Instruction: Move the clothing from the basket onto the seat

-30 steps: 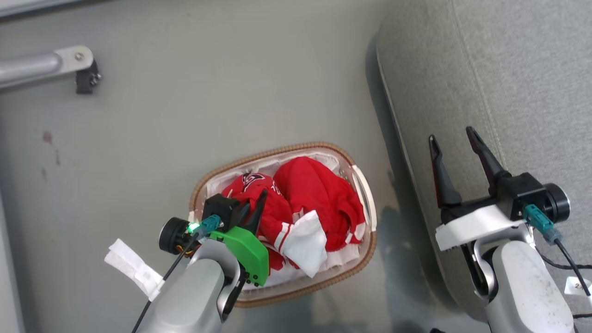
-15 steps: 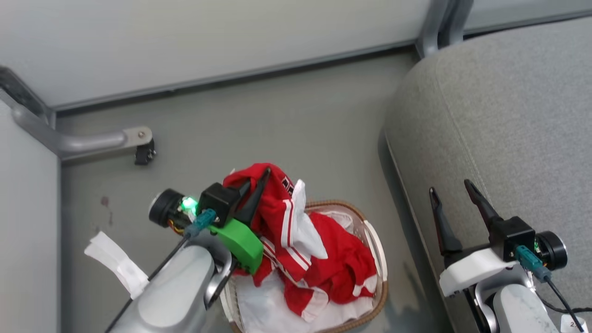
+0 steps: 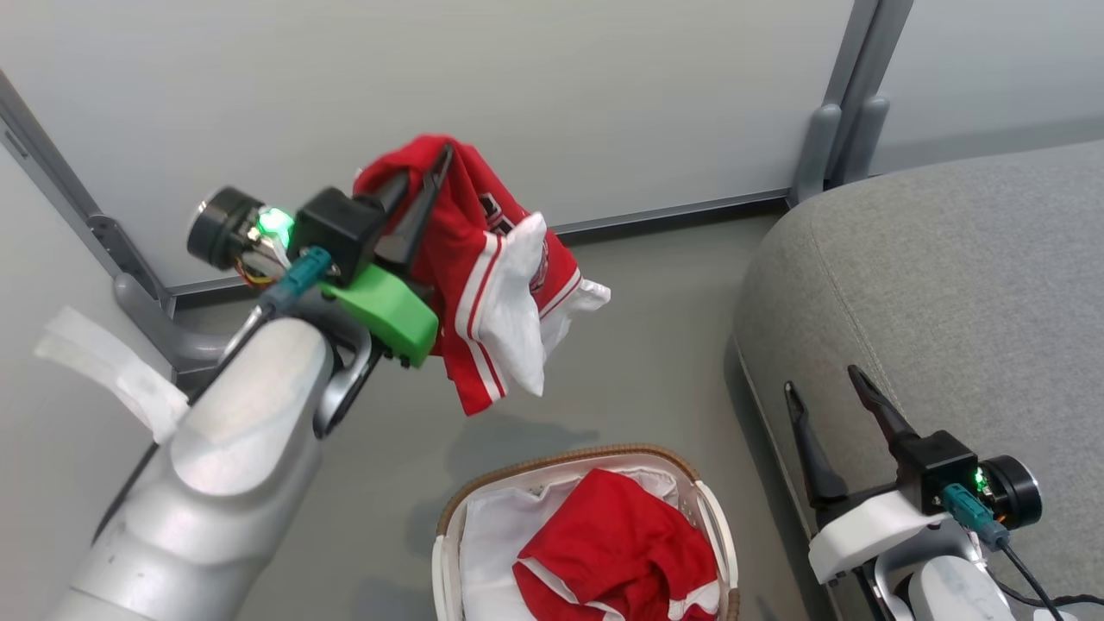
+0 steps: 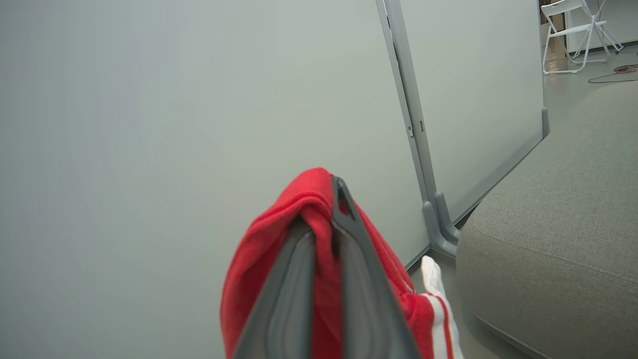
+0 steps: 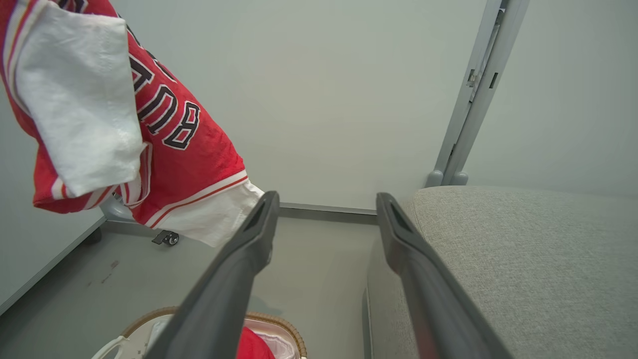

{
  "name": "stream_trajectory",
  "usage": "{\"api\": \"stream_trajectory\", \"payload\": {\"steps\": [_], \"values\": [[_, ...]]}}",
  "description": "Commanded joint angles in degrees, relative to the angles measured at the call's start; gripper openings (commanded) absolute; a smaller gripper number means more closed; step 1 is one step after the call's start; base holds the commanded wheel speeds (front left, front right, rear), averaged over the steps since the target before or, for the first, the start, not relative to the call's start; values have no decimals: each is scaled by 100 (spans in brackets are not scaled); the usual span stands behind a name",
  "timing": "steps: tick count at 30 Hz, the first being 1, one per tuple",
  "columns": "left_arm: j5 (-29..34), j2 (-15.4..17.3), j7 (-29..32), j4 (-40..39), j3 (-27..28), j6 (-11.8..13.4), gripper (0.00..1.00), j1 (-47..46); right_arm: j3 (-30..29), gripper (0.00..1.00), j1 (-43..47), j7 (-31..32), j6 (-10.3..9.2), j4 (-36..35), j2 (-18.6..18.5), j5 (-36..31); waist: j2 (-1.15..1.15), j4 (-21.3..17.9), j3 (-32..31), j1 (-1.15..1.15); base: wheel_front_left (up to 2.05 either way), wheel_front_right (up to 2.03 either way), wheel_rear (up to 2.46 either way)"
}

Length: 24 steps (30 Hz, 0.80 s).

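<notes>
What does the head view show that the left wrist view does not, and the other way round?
Head view adds: the basket on the floor with a second red garment inside, and the open right gripper near the edge of the seat. Left wrist view adds: a white folding chair far behind. Both share: the left gripper shut on the hanging red garment, the seat and the pale wall panels.

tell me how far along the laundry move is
Done: nothing; the large grey fabric sofa shows no clothing. In hand: left gripper shut on the red lettered garment with white trim, hanging clear of the white oval brown-rimmed basket. Left: place it, then the second red garment inside.
</notes>
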Motion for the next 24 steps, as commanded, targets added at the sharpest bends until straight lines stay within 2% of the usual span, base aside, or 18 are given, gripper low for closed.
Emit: {"api": "stream_trajectory", "payload": {"steps": [1, 8, 14, 20, 24], "values": [[-24, 38, 25, -58, 55, -9, 0, -170, 42, 100, 46, -28, -4, -26, -23, -39, 0, 29, -38, 0, 0, 0, 0], [-13, 45, 128, -132, 144, 61, 0, -658, 416, 100, -148, -28, -4, -44, -22, -41, 0, 51, -28, 0, 0, 0, 0], [-9, -116, 187, -148, 40, 56, 0, -912, 1251, 100, -353, -28, -4, 35, -26, -48, 0, 124, -37, 0, 0, 0, 0], [-14, -339, 258, -211, -175, 30, 0, -1148, 2019, 100, -853, -28, -4, 246, -26, 289, 0, 257, -33, 0, 0, 0, 0], [-29, -461, 269, -237, -307, 19, 0, -1235, 2246, 100, -1162, -28, -4, 426, -21, 569, 0, 313, -18, 0, 0, 0, 0]]}}
